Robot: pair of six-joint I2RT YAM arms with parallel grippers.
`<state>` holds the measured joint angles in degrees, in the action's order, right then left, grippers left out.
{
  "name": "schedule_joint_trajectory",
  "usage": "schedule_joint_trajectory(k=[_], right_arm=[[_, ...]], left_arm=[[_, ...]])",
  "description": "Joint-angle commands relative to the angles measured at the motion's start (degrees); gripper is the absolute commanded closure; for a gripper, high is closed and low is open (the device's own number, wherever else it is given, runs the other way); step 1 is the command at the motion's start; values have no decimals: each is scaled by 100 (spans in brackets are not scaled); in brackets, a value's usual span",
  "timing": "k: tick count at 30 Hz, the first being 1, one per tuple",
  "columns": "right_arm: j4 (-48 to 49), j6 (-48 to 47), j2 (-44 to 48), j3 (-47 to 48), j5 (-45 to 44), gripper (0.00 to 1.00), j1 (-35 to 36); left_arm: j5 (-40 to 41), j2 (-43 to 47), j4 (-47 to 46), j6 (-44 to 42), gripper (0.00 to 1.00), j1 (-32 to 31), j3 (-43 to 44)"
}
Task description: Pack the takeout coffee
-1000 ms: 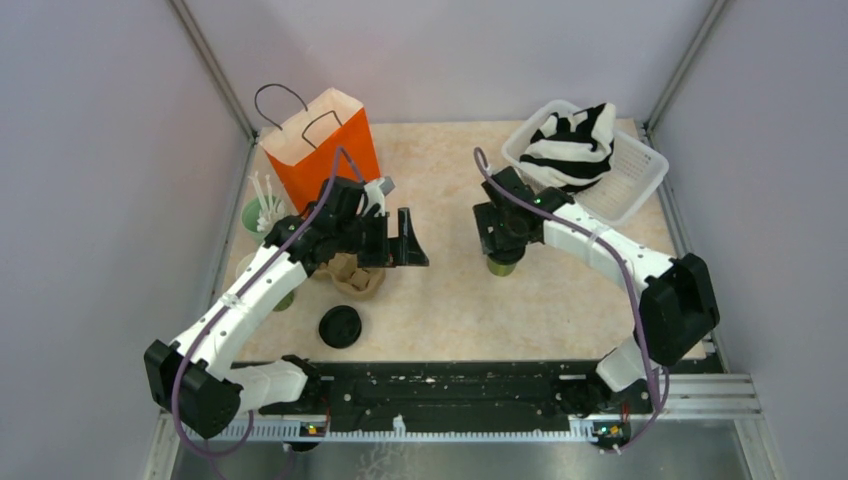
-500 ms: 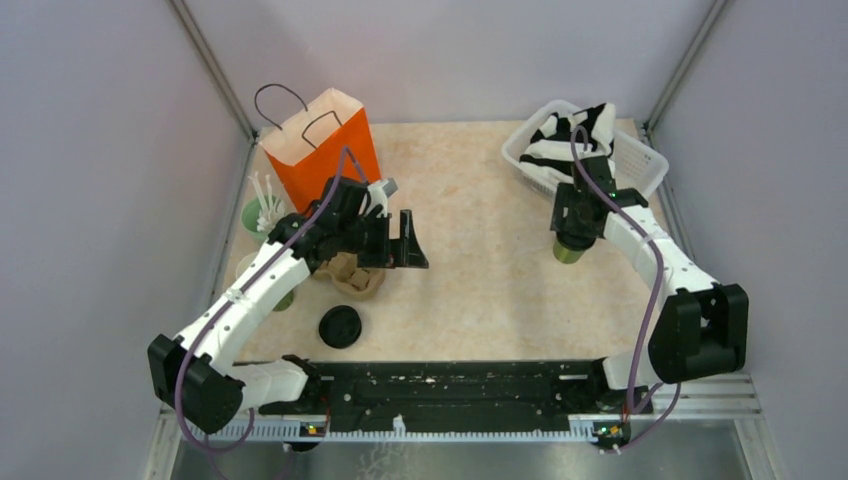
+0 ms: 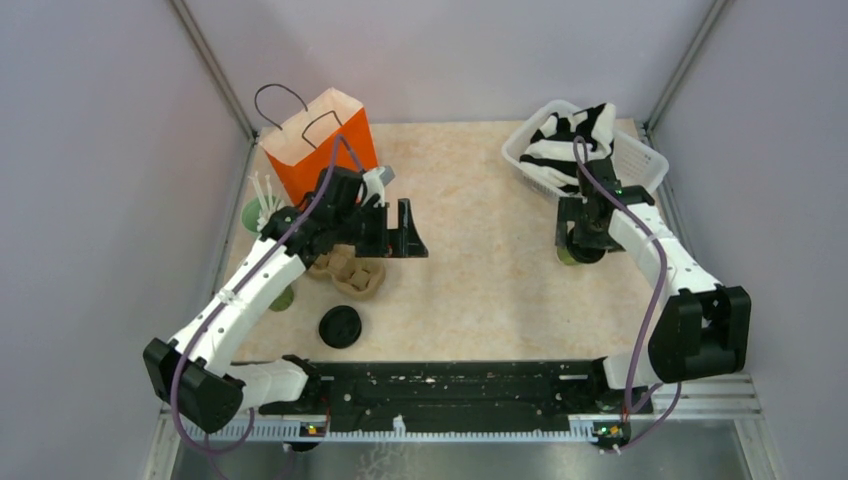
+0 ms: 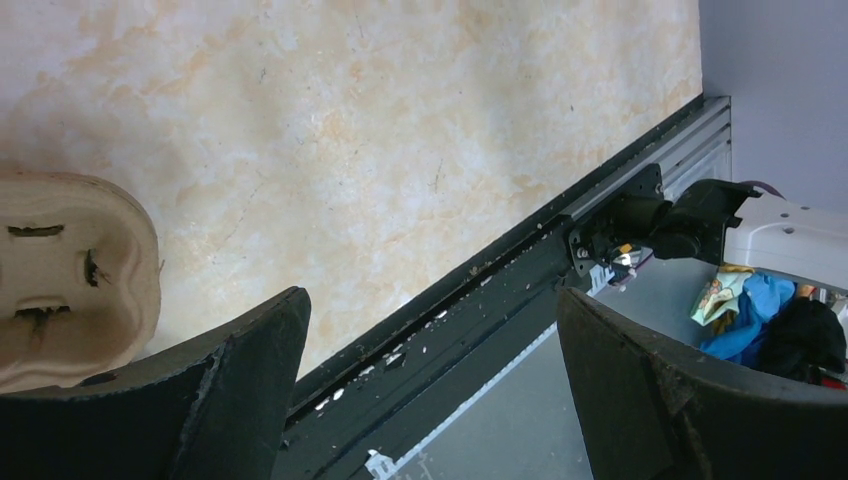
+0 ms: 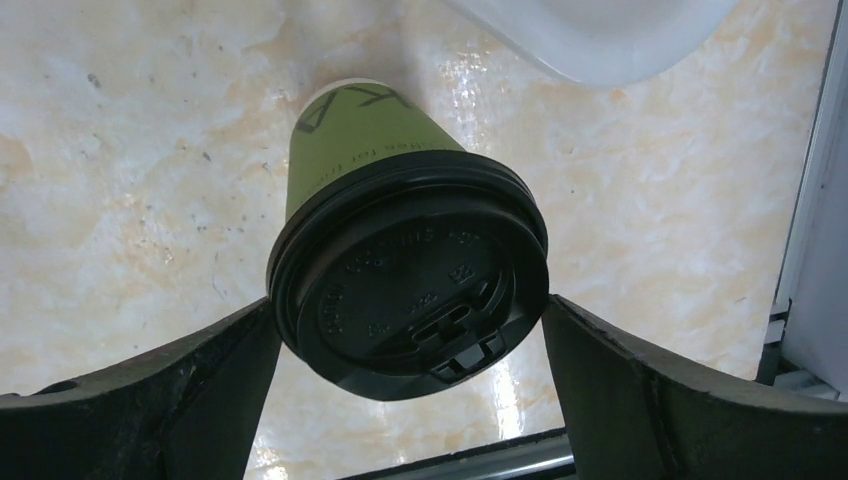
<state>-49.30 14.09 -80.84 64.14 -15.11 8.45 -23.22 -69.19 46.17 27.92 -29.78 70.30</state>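
The takeout coffee [image 5: 380, 180], a green paper cup with a black lid [image 5: 410, 280], is tilted between the fingers of my right gripper [image 5: 410, 312]. Both fingers press the lid's rim. In the top view only a green edge of the cup [image 3: 567, 257] shows under my right gripper [image 3: 582, 240], at the right of the table just in front of the white basket. My left gripper [image 3: 405, 235] is open and empty, held above the table to the right of the cardboard cup carrier [image 3: 352, 274]. In the left wrist view its fingers [image 4: 240, 400] stand wide apart.
An orange paper bag [image 3: 322, 145] stands open at the back left. The white basket [image 3: 645, 172] holds a striped cloth [image 3: 575, 135]. A loose black lid [image 3: 340, 326] lies near the front left. A green cup with white sticks [image 3: 258, 212] stands by the left wall. The carrier also shows in the left wrist view [image 4: 70, 270].
My right gripper has carried the coffee from the table's middle to the right, up to the basket's front. My left gripper has shifted slightly back.
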Motion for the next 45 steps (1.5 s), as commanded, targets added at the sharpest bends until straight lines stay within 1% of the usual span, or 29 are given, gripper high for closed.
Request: schedule_joint_trajectory(k=[1, 3, 8, 11, 15, 19, 22, 25, 26, 29, 32, 36, 42, 45], right_arm=[[-523, -116, 416, 647, 294, 1, -19], [-443, -199, 462, 703, 409, 1, -18], [-433, -354, 164, 771, 235, 1, -19], [-372, -352, 176, 825, 359, 1, -19], [-502, -459, 305, 1030, 522, 1, -19], [-593, -438, 494, 1114, 937, 1, -19], [-667, -358, 622, 1183, 1321, 1, -12], [-668, -266, 813, 1195, 1837, 1, 19], [-670, -233, 875, 1191, 1984, 1, 31], [-653, -143, 1013, 1153, 2416, 1, 58], [-625, -117, 1010, 1133, 2729, 2, 59], [-679, -125, 932, 1189, 3014, 2, 58], [-647, -126, 952, 1230, 3240, 2, 60], [-662, -100, 964, 1256, 3294, 2, 55]], left_arm=[[274, 46, -160, 8, 1, 12, 303], [274, -14, -187, 33, 1, 10, 365], [200, -121, -285, 168, 1, 12, 432], [212, -129, -306, 229, 1, 7, 442], [445, -227, -174, 131, 1, 10, 690], [772, -470, 97, -60, 1, 7, 1164], [1378, -662, 380, -209, 1, 20, 1758], [2184, -954, 650, -460, 1, 53, 2548], [2585, -1043, 699, -569, 1, 71, 2798], [3533, -1320, 639, -834, 1, 208, 3483], [4203, -1590, 502, -864, 1, 474, 4079], [4251, -1843, 125, -938, 1, 944, 4434], [3983, -2083, -227, -706, 1, 1545, 4440], [3806, -2207, -216, -750, 1, 1816, 4513]])
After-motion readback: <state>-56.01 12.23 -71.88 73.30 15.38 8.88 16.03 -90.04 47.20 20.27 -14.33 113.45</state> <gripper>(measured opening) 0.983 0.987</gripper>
